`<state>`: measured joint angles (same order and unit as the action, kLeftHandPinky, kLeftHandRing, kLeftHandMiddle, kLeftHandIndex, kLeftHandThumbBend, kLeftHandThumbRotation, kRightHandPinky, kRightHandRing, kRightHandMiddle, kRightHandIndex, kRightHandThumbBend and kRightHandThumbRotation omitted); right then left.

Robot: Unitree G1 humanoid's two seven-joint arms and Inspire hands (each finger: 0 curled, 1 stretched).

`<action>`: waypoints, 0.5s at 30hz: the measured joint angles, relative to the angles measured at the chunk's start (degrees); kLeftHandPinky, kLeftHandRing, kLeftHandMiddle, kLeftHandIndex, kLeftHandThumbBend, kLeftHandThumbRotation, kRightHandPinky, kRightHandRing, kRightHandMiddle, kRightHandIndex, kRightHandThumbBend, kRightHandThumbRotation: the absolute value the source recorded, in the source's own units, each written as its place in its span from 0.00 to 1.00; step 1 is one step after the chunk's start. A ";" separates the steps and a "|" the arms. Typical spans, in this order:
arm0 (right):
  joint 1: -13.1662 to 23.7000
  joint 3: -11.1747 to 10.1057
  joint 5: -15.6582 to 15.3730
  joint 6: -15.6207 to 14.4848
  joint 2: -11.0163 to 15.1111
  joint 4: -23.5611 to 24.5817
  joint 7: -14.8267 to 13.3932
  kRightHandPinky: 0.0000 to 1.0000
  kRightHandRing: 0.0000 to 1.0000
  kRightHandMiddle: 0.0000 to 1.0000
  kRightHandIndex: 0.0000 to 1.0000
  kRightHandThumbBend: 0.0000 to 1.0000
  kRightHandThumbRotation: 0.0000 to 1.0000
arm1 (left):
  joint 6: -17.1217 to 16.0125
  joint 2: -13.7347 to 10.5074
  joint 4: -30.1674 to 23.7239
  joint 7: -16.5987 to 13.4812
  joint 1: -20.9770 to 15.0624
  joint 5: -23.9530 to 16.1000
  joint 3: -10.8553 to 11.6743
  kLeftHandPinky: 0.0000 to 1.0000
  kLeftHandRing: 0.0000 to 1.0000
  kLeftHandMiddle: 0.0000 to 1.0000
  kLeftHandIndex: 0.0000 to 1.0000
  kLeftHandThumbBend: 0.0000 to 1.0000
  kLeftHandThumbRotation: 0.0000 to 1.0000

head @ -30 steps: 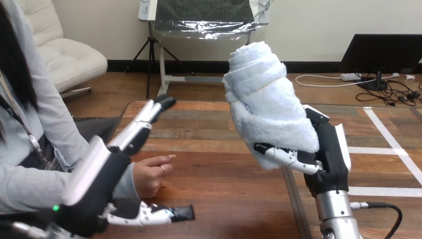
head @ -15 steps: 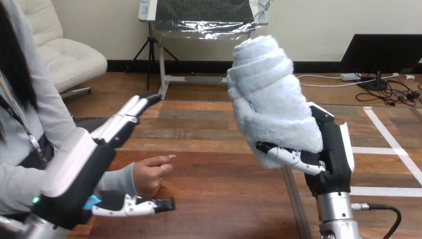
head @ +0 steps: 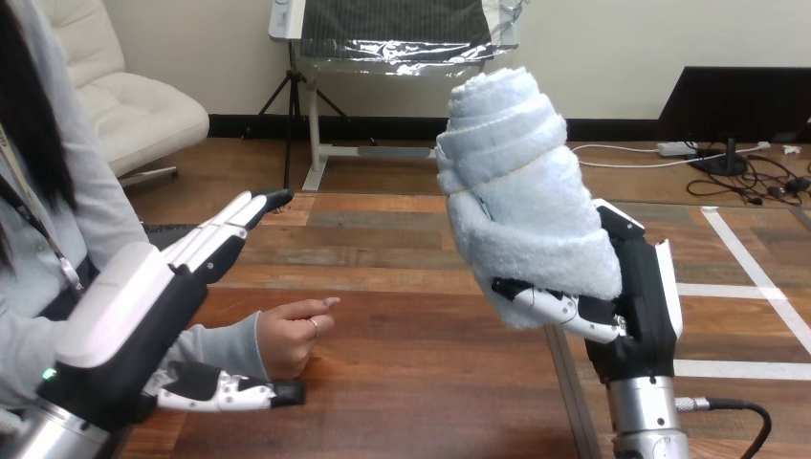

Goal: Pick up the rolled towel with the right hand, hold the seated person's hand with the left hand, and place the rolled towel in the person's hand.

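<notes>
Robot lifts a rolled towel in one hand and frames a seated person's hand with the other.

The right hand [head: 643, 308] is clamped round the lower part of the pale rolled towel [head: 521, 191]. The towel stands almost upright, lifted clear of the wooden desk [head: 430, 368] at right of centre. Gripping it low leaves the upper half free, probably so the person can take it. At the left, the left hand [head: 134, 325] grips nothing. Its straight fingers [head: 230, 225] reach over the person's sleeve, and its thumb [head: 225, 392] is held in the air above the desk, just beside the person's hand [head: 287, 339]; whether they touch cannot be told. That hand rests on the desk, loosely curled, well apart from the towel. The open left hand is drawing back to the left, away from it.
</notes>
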<state>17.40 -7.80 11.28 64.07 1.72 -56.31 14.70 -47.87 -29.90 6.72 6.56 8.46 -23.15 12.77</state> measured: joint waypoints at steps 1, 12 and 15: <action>-0.12 0.00 0.00 0.13 -0.02 0.06 0.02 0.20 0.26 0.35 0.37 0.74 0.00 | 0.18 -0.37 0.37 0.00 -0.16 0.00 -0.01 0.82 0.90 0.93 0.94 1.00 0.19; -1.38 0.01 -0.56 1.79 -0.08 1.08 -0.17 0.19 0.25 0.34 0.37 0.73 0.00 | 1.25 -3.87 5.38 0.03 -2.97 -1.63 -1.10 0.82 0.89 0.91 0.93 1.00 0.15; -1.58 0.04 -0.48 2.12 -0.12 1.31 -0.04 0.19 0.25 0.34 0.37 0.73 0.00 | 1.30 -4.81 7.08 0.03 -4.10 -2.78 -1.71 0.82 0.89 0.91 0.93 1.00 0.17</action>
<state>15.82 -7.75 10.81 66.19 1.60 -55.00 14.66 -46.57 -34.71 13.81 6.58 4.36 -25.93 11.06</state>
